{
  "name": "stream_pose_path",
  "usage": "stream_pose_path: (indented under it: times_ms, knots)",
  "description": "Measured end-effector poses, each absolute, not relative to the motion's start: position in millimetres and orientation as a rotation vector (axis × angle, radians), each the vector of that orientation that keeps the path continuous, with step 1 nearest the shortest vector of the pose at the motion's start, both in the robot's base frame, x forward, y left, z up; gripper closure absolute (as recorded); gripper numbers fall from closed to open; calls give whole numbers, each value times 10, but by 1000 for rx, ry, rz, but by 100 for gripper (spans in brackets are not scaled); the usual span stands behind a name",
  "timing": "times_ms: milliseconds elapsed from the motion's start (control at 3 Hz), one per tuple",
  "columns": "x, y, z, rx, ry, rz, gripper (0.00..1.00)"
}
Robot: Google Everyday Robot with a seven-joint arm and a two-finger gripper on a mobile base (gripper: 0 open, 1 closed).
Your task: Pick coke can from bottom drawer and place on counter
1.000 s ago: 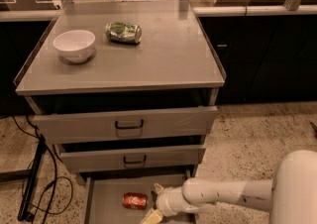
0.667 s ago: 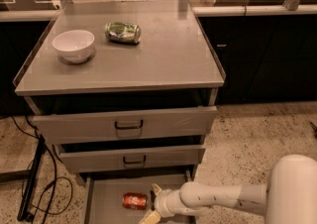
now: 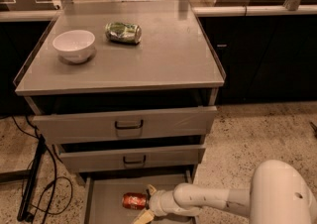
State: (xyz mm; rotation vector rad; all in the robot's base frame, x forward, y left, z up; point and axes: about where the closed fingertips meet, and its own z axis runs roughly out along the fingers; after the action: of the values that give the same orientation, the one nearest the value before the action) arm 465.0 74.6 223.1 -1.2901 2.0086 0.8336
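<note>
The coke can [image 3: 134, 200] lies on its side in the pulled-out bottom drawer [image 3: 106, 199]. The gripper [image 3: 144, 203] sits low at the can's right end, fingers [image 3: 150, 188] spread and grasping nothing.

- Roll-away: if one finger touches first, the can is likely to roll.
- Collision: the middle drawer [image 3: 131, 157] overhangs just behind, so a careless lift could strike it.
- Placement: the tabletop [image 3: 163, 59] carries a white bowl [image 3: 74, 45] and a green can [image 3: 123, 32].
</note>
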Motion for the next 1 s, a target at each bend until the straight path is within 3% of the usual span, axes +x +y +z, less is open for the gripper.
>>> stream_pose_path:
  times_ms: [1000]
  knots:
    - [4890, 1078, 1409, -1296, 2026, 819, 0]
